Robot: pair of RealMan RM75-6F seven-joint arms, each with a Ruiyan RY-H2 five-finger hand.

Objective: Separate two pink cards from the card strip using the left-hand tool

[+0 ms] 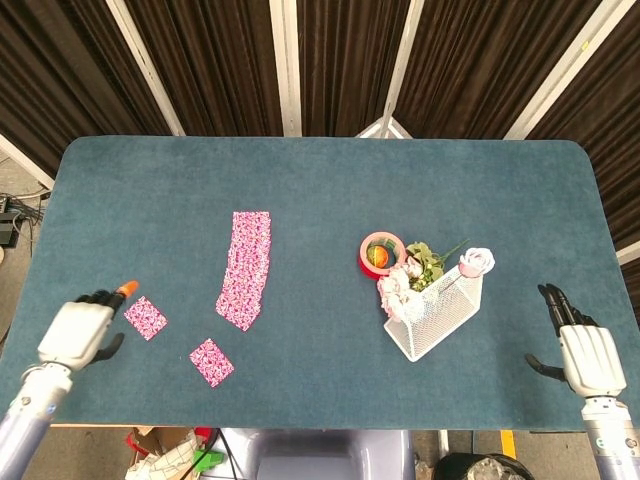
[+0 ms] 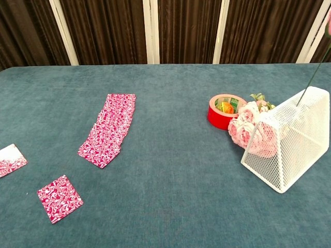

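Two pink cards lying apart from the strip, near the table's left front.

Thin, light, flat and likely slick on the felt, so better slid by a tip pressing on the face than pinched at an edge. Card strip [image 1: 245, 268] left of centre; one separated card [image 1: 146, 317] just beside the left hand [image 1: 76, 331], the other card [image 1: 211, 361] close to the front edge of the table [image 1: 330, 180]. Left hand seems to hold an orange-tipped tool [image 1: 126, 290], grip unclear. Right hand [image 1: 586, 355] spread, empty, far right. Open felt between strip and tape roll [image 1: 380, 254]; little margin leftward.
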